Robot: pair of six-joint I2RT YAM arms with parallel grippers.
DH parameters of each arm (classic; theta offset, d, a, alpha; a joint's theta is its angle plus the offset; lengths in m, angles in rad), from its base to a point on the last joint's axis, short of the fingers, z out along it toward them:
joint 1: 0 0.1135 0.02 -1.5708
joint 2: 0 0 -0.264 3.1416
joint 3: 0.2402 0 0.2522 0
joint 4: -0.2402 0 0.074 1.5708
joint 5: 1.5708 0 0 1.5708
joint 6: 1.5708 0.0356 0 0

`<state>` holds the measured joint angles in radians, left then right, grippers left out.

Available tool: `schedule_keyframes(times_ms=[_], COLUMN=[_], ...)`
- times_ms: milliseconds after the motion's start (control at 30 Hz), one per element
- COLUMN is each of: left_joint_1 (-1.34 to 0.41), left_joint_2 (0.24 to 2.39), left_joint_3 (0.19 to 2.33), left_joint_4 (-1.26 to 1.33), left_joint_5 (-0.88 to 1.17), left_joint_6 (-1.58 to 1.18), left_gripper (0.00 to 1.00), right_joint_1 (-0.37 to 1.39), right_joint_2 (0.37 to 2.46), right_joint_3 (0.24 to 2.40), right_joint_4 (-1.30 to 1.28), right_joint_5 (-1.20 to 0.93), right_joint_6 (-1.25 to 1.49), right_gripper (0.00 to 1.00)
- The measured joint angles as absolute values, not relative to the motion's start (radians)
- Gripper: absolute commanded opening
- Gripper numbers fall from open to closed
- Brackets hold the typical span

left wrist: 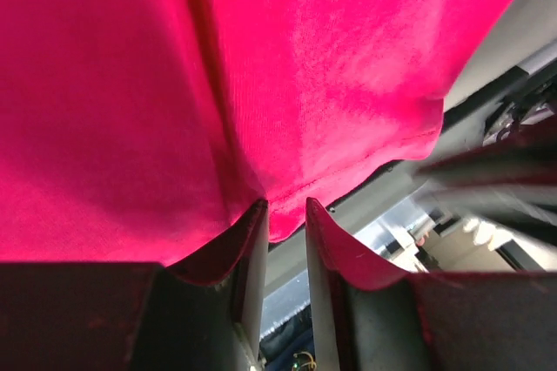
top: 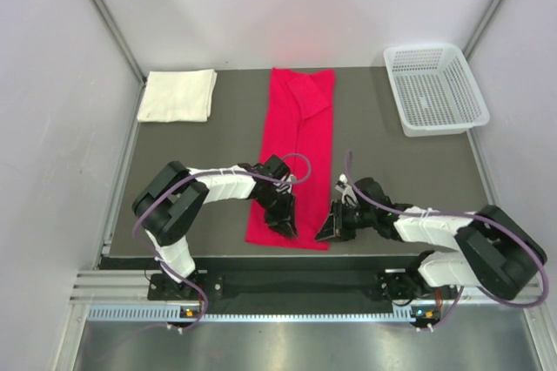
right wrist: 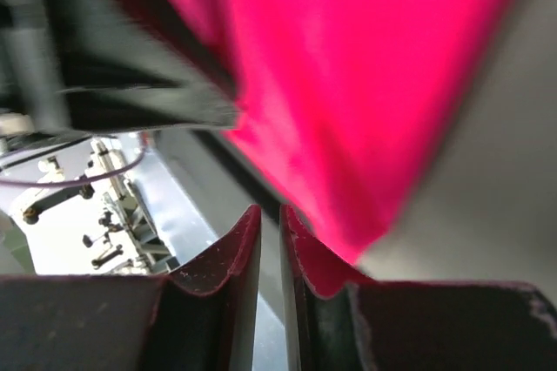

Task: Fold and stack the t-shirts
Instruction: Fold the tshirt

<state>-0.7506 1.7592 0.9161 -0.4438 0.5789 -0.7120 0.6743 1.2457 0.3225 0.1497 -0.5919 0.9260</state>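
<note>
Red t-shirt [top: 296, 153]: soft knit, matte, folded lengthwise into a long narrow strip with one sleeve turned over at the far end. It lies flat down the middle of the dark grey counter [top: 374, 162], its stitched hem at the near edge. Cream-white t-shirt [top: 178, 95]: folded into a neat rectangle at the far left corner, well apart from the red one. White plastic mesh basket [top: 435, 88] sits at the far right corner. Both arms reach in low over the near hem, the left at its middle, the right at its right corner. Left hand [left wrist: 285, 207]: fingers narrowly apart, hem edge dipping into the gap and creases running to the tip; cannot tell if the cloth is pinched. Right hand [right wrist: 271, 212]: view blurred, fingers a slit apart with nothing between them, cloth corner just beside.
</note>
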Motion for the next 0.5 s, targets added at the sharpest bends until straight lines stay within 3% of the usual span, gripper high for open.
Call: schedule_keyframes(times_ms=[100,167,500], left_joint_1=[-0.749,-0.749,-0.730], left_joint_2=[1.765,1.753,1.522], left_joint_3=[0.915,0.915,0.996], left_joint_4=[-0.445,-0.450,-0.618], left_joint_5=[0.585,0.578,0.478], left_joint_6=[-0.704,-0.697,-0.638], left_gripper=[0.32,0.40,0.49], right_joint_1=[0.673,0.671,0.672], right_joint_2=[1.343,1.383,1.203], right_joint_3=[0.290,0.273,0.288], right_joint_4=[0.205,0.249,0.096], right_joint_5=[-0.593,-0.624,-0.579], right_joint_6=[0.931,0.953,0.942], right_gripper=[0.15,0.17,0.52])
